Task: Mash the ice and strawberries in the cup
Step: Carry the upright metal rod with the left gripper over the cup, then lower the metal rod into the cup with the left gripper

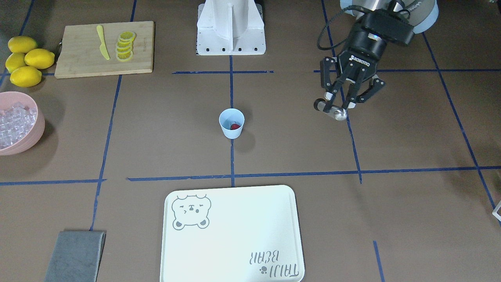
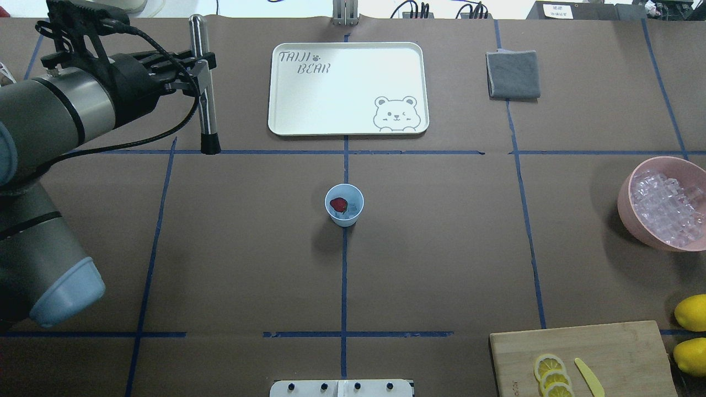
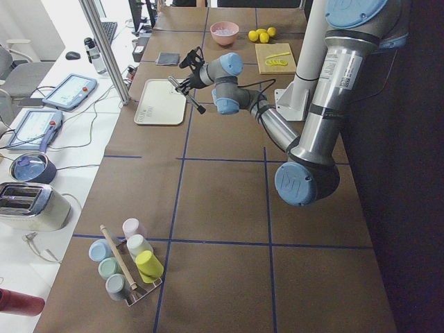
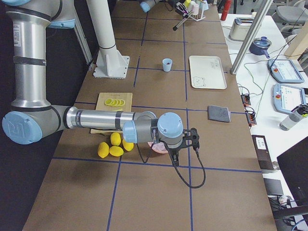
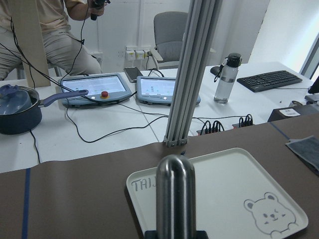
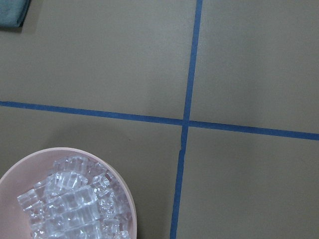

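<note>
The light blue cup (image 2: 344, 216) stands at the table's centre, with a red strawberry (image 2: 338, 205) and a little clear ice (image 2: 353, 209) inside. It also shows in the front view (image 1: 231, 132), with the strawberry (image 1: 235, 127) in it. My left gripper (image 2: 194, 71) is shut on a silver muddler (image 2: 205, 105) with a black end, held well above the table, far left of the cup. It also shows in the front view (image 1: 339, 101). My right gripper (image 4: 192, 139) hovers by the pink bowl; it is open.
A pink bowl (image 2: 626, 193) full of ice cubes (image 2: 664, 207) sits at the right. A white bear tray (image 2: 347, 88) and a grey cloth (image 2: 513, 74) lie at the far side. A cutting board (image 2: 618, 353) holds lemon slices and a yellow knife, beside whole lemons (image 2: 692, 311).
</note>
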Available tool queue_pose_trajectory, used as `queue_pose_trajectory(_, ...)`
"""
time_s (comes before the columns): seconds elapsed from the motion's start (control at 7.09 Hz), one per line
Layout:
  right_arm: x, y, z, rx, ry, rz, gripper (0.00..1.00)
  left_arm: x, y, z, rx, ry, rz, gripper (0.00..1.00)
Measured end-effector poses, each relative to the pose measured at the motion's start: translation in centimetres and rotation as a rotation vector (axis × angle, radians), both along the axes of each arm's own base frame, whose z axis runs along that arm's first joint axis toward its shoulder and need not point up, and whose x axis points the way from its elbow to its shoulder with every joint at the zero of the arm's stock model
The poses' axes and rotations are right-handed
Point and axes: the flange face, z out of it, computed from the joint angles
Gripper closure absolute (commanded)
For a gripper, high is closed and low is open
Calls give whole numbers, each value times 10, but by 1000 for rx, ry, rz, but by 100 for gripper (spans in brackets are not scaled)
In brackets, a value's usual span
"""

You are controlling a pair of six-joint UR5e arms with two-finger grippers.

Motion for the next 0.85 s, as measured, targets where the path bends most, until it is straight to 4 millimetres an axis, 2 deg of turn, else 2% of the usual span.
queue_pose_trajectory(0.14,-2,-1,0,1,2,-5,1,16,18,-18,47,62,-41,100)
queue_pose_trajectory(0.42,-3,-2,1,3,13,-9,1,59,73,-34,114,172,-84,100)
queue_pose_trajectory(0.7,-4,-2,2,1,16,-9,1,99,117,-34,129,210,-131,100)
queue_pose_trajectory(0.85,-4,-1,3,-1,16,-9,1,117,127,-30,138,224,-144,100)
